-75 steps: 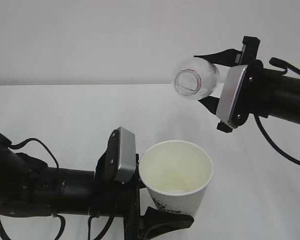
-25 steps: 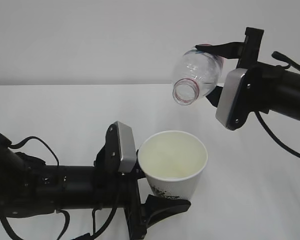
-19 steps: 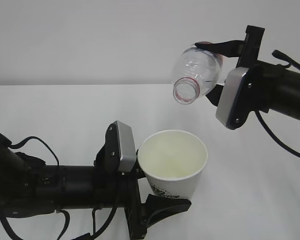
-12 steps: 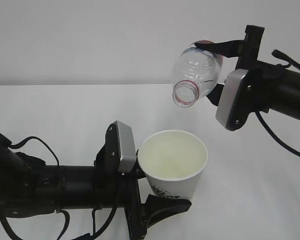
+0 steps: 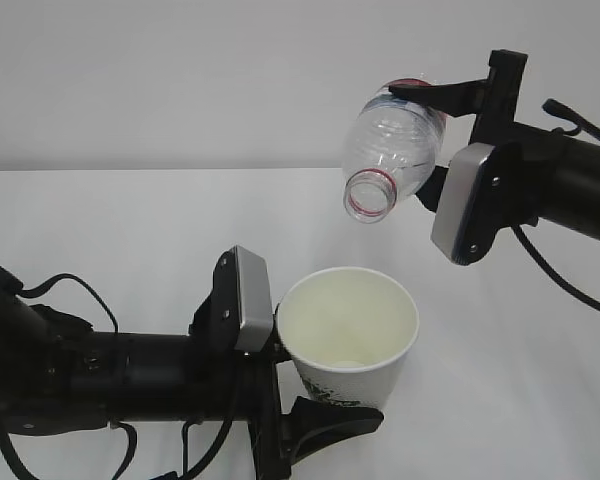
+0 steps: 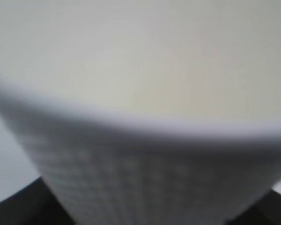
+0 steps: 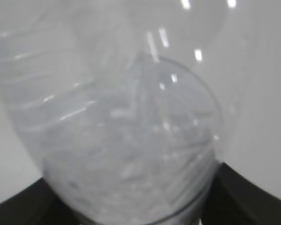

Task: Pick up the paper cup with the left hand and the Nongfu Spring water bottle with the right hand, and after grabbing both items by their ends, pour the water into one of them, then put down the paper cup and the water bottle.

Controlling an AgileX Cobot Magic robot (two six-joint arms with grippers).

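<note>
The white paper cup [image 5: 348, 335] hangs upright low in the exterior view, its mouth open toward me, and my left gripper [image 5: 310, 395] is shut on its lower part. Its blurred wall [image 6: 140, 154] fills the left wrist view. Above and to the right, the clear Nongfu Spring water bottle [image 5: 392, 145] is tipped, its red-ringed mouth pointing down over the cup. My right gripper [image 5: 432, 140] is shut on the bottle's base end. The bottle [image 7: 126, 131] fills the right wrist view. No stream of water shows between mouth and cup; a pale glint lies at the cup's bottom.
A white table [image 5: 130, 230] runs back to a plain white wall [image 5: 180, 80]. Both black arms with their grey plates reach in from the sides, the left one [image 5: 90, 380] low and the right one [image 5: 550, 190] high. Black cables loop beside each arm.
The bottle has tipped a little steeper, its mouth lower. The cup has hardly moved. Both grips are unchanged.
</note>
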